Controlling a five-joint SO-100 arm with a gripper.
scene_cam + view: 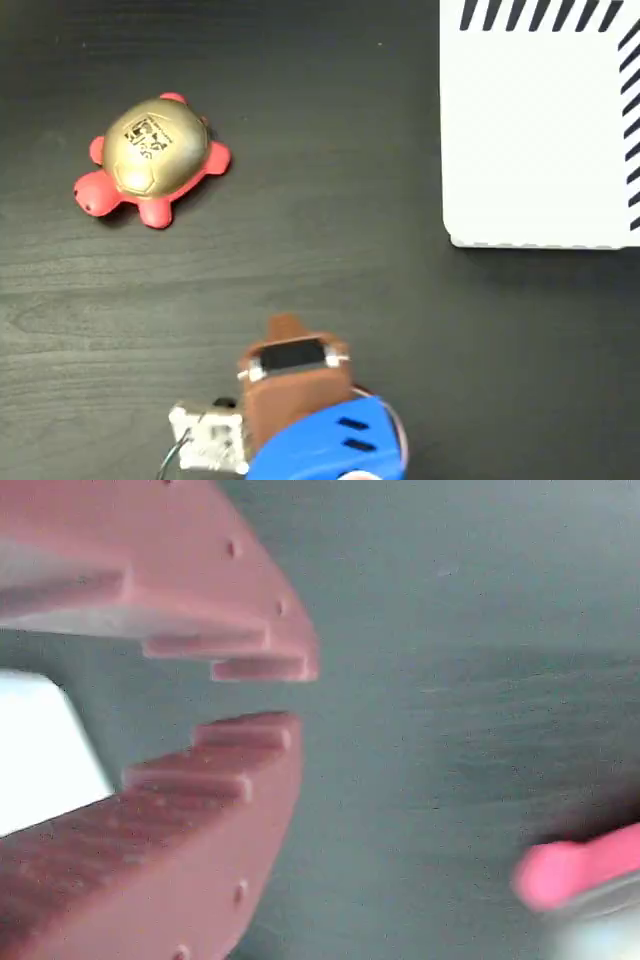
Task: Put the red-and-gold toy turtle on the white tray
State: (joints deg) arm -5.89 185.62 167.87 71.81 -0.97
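Note:
The red-and-gold toy turtle [152, 158] sits upright on the dark table at the upper left of the fixed view, gold shell up with its black mark showing. The white tray [540, 130] with black diagonal stripes lies at the upper right. My gripper [285, 328] is low in the middle, well apart from both. In the wrist view its brown fingers [297, 693] stand almost together, with only a thin gap and nothing in it. A blurred pink shape [580, 865] at the lower right looks like part of the turtle. A white patch [40, 750] shows behind the fingers.
The dark wood-grain table [330, 250] stretches bare between the turtle, the tray and my arm. The blue arm body [330, 445] and a small white board with wires [208, 438] sit at the bottom edge.

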